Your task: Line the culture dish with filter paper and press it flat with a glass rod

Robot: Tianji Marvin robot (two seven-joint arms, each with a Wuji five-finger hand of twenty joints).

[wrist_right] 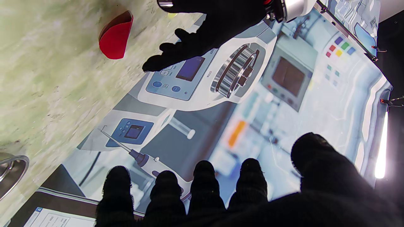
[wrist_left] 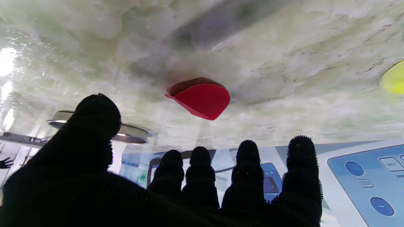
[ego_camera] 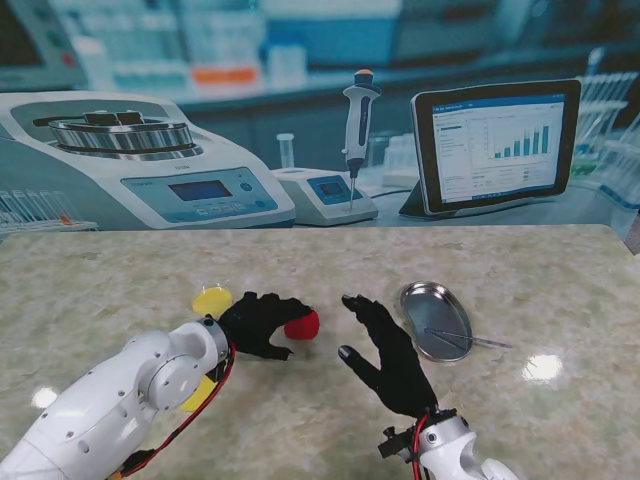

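Note:
A curled red filter paper (ego_camera: 304, 324) (wrist_left: 202, 99) (wrist_right: 115, 36) lies on the marble table. My left hand (ego_camera: 255, 322) (wrist_left: 195, 186) hovers just to its left, open, fingers spread and not touching it; the same hand (wrist_right: 202, 31) shows in the right wrist view. The oval metal dish (ego_camera: 436, 320) (wrist_left: 131, 135) (wrist_right: 9, 171) sits to the right, with a thin glass rod (ego_camera: 470, 340) lying across its near rim. My right hand (ego_camera: 385, 355) (wrist_right: 221, 195) is open and holds nothing, between the paper and the dish, raised with its fingers pointing away from me.
A yellow paper disc (ego_camera: 212, 298) (wrist_left: 394, 80) lies on the table just behind my left hand. A second yellow piece (ego_camera: 200, 392) shows under my left forearm. A printed lab backdrop (ego_camera: 320, 130) stands along the table's far edge.

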